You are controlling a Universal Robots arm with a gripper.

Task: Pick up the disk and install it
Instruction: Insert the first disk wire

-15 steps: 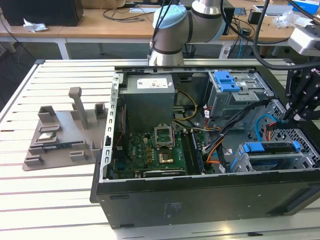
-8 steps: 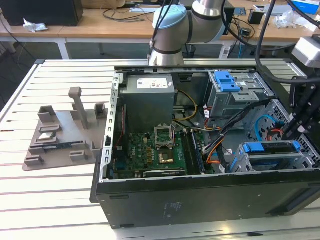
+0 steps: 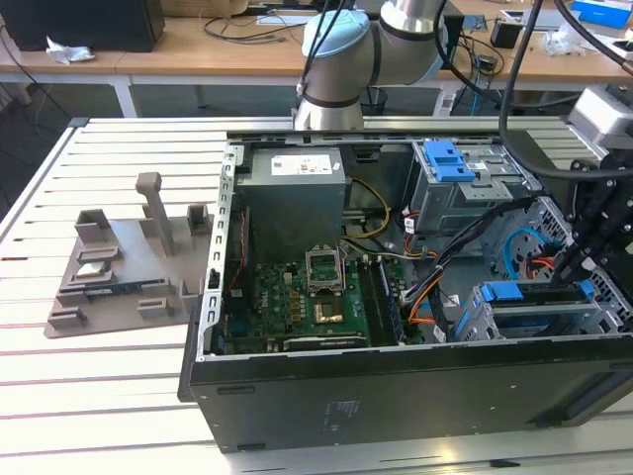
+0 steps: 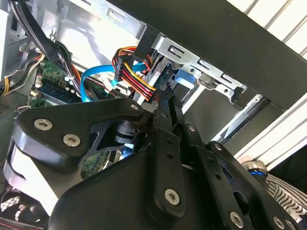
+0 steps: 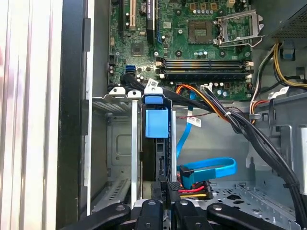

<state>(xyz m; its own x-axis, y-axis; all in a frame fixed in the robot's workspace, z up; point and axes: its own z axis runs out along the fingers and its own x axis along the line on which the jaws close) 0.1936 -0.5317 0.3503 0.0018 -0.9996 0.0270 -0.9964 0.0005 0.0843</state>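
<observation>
First wrist view, tool (image 5: 162,191) at disk (image 5: 156,123)

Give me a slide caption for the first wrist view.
Gripper poised at the disk standing in its drive cage, motherboard beyond.

Slatted table (image 3: 119,148), computer case (image 3: 396,396), grey fixture (image 3: 129,257)

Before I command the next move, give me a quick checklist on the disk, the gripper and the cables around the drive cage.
1. Disk in a cage slot: ok. In the first wrist view the disk stands edge-on between the drive cage rails.
2. Gripper at the disk's end: ok.
3. Disk fully seated: cannot tell.
4. Blue cable off the slot: ok, it lies beside the cage.
5. Power plug apart from the gripper: cannot tell, they are very close.
</observation>
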